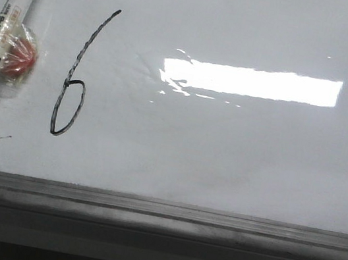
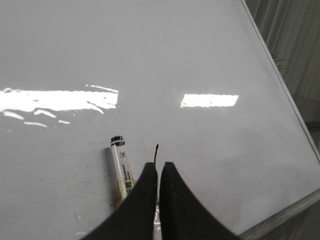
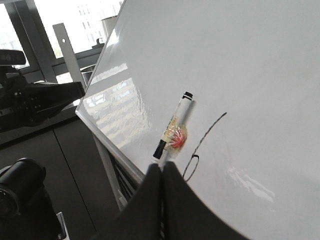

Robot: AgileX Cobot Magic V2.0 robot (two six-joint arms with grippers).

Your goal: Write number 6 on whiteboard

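Right up close, the left gripper (image 2: 159,175) has its two dark fingers pressed together with nothing between them; same deal with the right gripper (image 3: 161,172), closed on nothing; just beyond their tips lies a marker (image 1: 0,41), flat on the whiteboard (image 1: 237,154) with a red blob (image 1: 19,57) stuck at its middle; the number 6 (image 1: 75,83) sits right beside the marker, on the board's left part, slanted and thin; a tiny smudge (image 1: 1,137) sits right of the marker's lower tip; glare (image 1: 252,82) further right.
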